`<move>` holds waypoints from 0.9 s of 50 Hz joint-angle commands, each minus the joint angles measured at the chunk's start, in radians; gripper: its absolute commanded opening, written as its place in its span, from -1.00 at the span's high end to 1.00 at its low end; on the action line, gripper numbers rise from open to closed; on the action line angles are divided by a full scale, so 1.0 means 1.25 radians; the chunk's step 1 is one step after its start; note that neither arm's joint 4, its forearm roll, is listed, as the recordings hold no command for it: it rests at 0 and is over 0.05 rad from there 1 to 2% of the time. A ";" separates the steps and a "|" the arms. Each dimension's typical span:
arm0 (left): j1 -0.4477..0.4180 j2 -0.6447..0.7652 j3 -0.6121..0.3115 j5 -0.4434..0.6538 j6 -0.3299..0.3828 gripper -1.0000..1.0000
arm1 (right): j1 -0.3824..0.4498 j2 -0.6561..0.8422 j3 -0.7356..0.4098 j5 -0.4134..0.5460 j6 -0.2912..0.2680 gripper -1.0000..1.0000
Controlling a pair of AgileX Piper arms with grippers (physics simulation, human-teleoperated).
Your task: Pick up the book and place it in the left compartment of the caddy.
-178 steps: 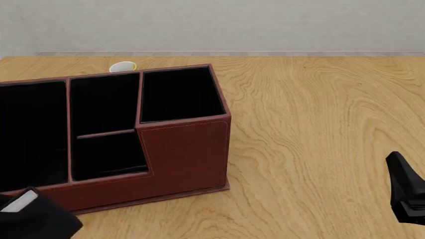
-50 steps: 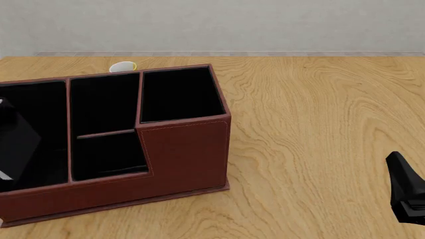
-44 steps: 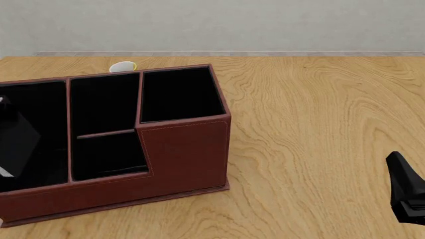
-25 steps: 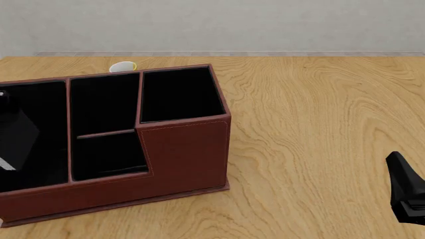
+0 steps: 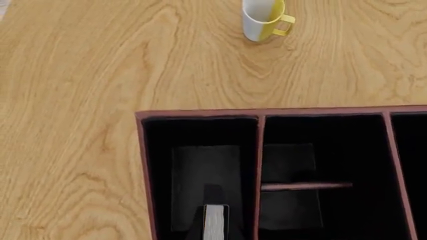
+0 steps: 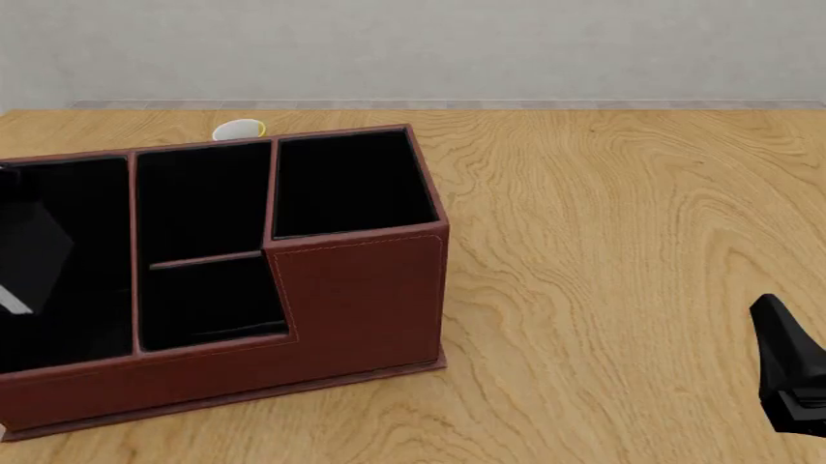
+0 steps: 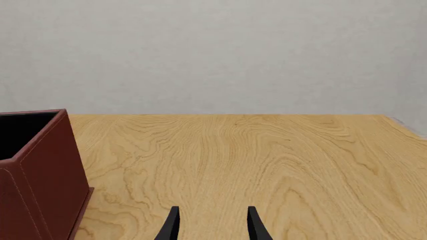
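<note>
At one table (image 6: 620, 242): one caddy (image 6: 362, 300), one book (image 5: 215, 222), one mug (image 5: 262, 19).

Light was even, bright and diffuse, with no glare and no blur; every render was sharp to its edges. Shadows were faint on the table (image 6: 620, 251), while the caddy (image 6: 362, 300) lining swallowed detail in black.

The book (image 6: 29, 253) hangs tilted over the left compartment (image 5: 200, 170) of the caddy (image 6: 355, 290), held by the left gripper. A mug (image 5: 261, 19) stands on the table (image 6: 620, 242) behind the caddy. Right of the caddy, open table surface offers unobstructed passage.
</note>
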State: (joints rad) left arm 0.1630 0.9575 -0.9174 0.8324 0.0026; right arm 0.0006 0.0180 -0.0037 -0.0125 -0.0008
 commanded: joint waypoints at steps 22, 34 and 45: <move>0.027 0.058 0.008 -0.072 0.017 1.00 | 0.000 -0.003 0.000 0.003 0.000 -1.00; 0.029 0.077 0.031 -0.101 0.023 1.00 | 0.000 -0.004 0.000 0.003 0.000 -1.00; 0.030 0.090 0.042 -0.118 0.026 1.00 | 0.000 -0.004 0.000 0.003 0.000 -1.00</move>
State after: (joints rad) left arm 0.1996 1.0591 -0.8712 0.7084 0.0160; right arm 0.0006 0.0179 -0.0037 -0.0125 -0.0008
